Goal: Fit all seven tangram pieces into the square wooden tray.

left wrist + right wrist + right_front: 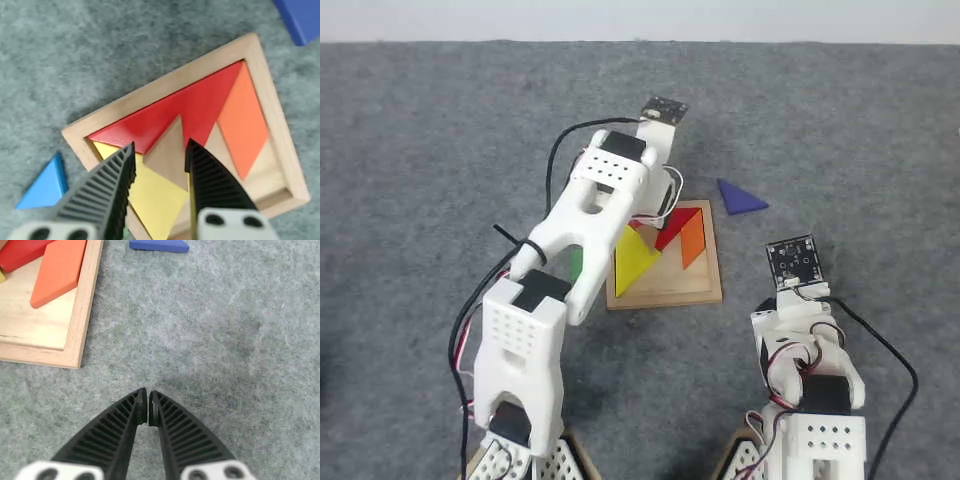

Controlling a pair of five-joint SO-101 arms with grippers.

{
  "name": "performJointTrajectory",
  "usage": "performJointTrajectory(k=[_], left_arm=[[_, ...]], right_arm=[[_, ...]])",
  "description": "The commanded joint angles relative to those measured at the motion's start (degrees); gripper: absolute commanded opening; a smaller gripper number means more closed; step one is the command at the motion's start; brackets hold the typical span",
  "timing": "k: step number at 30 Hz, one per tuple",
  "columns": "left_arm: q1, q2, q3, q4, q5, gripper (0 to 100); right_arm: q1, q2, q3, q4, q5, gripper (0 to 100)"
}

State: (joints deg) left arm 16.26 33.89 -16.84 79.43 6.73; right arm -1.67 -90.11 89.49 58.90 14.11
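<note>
Left gripper [161, 150]: jaws parted to a moderate gap, holding nothing. Hovers over the square wooden tray [160, 85], tips pointing down at a small tan triangular piece.

Just beyond the tips, a large red piece [190, 107], flat along one tray wall. Under and behind the fingers, a yellow piece [155, 195], meeting the red one near one corner. Farther beyond the tips, an orange piece [242, 125], touching the red piece and lying along the next wall, bare wood beside it.

Outside the tray, near the outer side of one finger, a light blue triangle [47, 182], flat on the grey mat [75, 50]. Past the tray's far corner, a dark blue triangle [300, 17], also on the mat, apart from the rim. Seen from above through a gap in the left arm, a sliver of a green piece [577, 262], near the tray's left rim.

Right gripper [148, 392]: jaws closed almost tip to tip, only a hairline slit between them, gripping nothing. Sits low over the mat, back from the tray. Tray corner ahead and to its left; dark blue triangle roughly straight ahead, farther off.
</note>
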Motion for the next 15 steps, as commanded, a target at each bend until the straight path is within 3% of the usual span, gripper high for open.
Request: performJointTrajectory(k=[1,15], left_arm=[[-2.37,-0.44,-4.79,-1.05,-0.79,16],[-4.66,4.57,-4.97,-1.49,-1.76,16]], right_arm=[[-0.66,-1.01,-0.79,0.22,0.53,1.6],[-0.66,-1.01,-0.79,0.22,0.53,1.6]])
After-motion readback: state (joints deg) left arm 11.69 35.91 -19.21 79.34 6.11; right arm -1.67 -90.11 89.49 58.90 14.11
